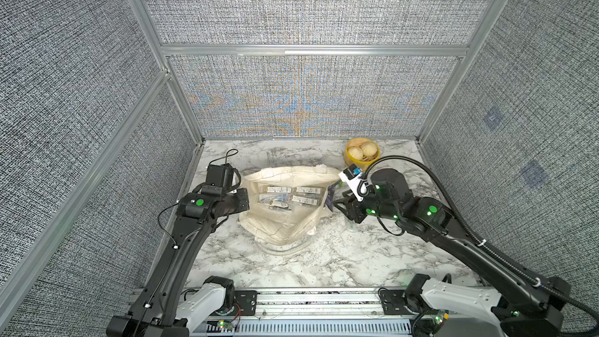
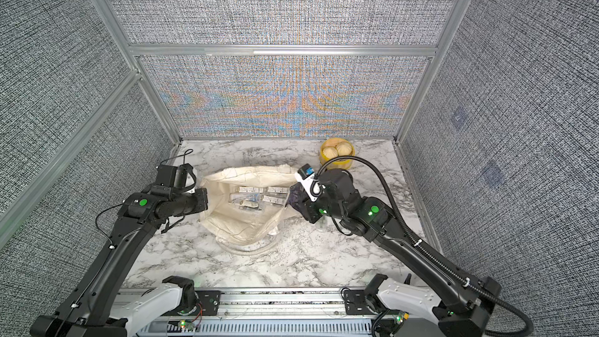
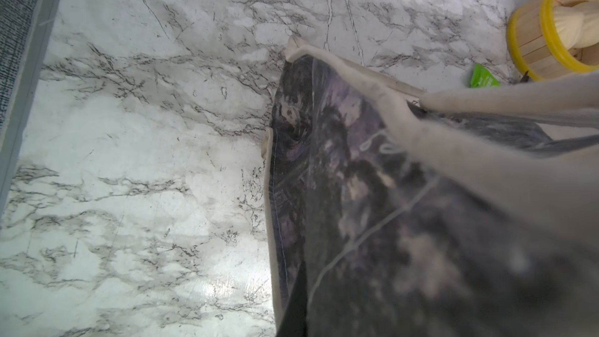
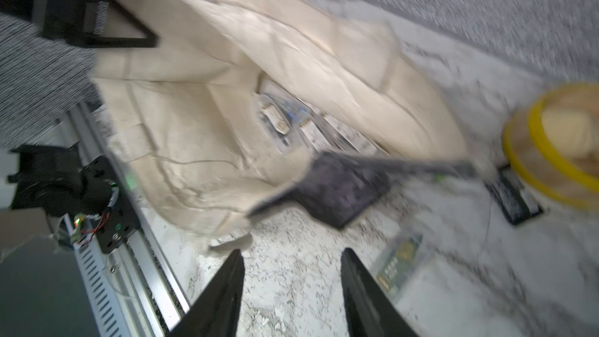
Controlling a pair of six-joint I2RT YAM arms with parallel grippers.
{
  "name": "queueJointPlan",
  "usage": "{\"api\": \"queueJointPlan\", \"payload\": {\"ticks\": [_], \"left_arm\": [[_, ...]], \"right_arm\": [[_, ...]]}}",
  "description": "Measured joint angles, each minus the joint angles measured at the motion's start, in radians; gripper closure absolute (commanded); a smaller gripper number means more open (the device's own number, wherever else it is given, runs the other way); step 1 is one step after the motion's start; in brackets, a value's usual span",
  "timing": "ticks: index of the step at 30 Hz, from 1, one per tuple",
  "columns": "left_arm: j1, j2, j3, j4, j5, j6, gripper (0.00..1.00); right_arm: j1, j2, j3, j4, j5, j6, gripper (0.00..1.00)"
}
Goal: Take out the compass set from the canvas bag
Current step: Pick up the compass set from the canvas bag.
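Observation:
The canvas bag (image 1: 278, 228) lies slumped in the middle of the marble table with its mouth open upward. Inside it lie several flat clear packs of compass sets (image 1: 290, 197), which also show in the right wrist view (image 4: 311, 128). My left gripper (image 1: 244, 204) is at the bag's left rim, shut on the cloth. In the left wrist view the bag's dark printed panel (image 3: 356, 189) covers all but one finger (image 3: 296, 306). My right gripper (image 4: 293, 251) hangs open just off the bag's right edge, over bare table, with nothing between its fingers.
A flat clear pack with a green label (image 4: 400, 262) lies on the table beside my right gripper. The yellow steamer basket (image 1: 361, 153) with buns stands at the back right, a small black item (image 4: 515, 196) next to it. Grey walls enclose three sides.

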Motion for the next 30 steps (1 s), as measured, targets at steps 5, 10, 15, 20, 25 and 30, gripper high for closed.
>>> {"api": "queueJointPlan", "payload": {"ticks": [5,10,15,20,25,30], "left_arm": [[-0.001,-0.018,-0.018,0.027,0.047,-0.009,1.0],[0.0,-0.021,-0.024,0.038,0.079,-0.013,1.0],[0.0,-0.039,-0.055,0.09,0.141,-0.04,1.0],[0.0,-0.066,-0.078,0.113,0.171,-0.066,1.0],[0.0,-0.045,-0.069,0.111,0.183,-0.065,1.0],[0.0,-0.053,-0.067,0.108,0.183,-0.061,1.0]], "right_arm": [[0.167,0.245,0.231,0.014,0.0,-0.275,0.62],[0.202,0.53,0.384,-0.001,0.084,-0.438,0.67],[0.194,0.706,0.477,-0.024,0.148,-0.511,0.7],[0.156,0.792,0.483,-0.061,0.155,-0.504,0.7],[0.105,0.865,0.472,-0.071,0.137,-0.494,0.7],[0.042,0.975,0.529,-0.107,0.139,-0.486,0.62]]}}
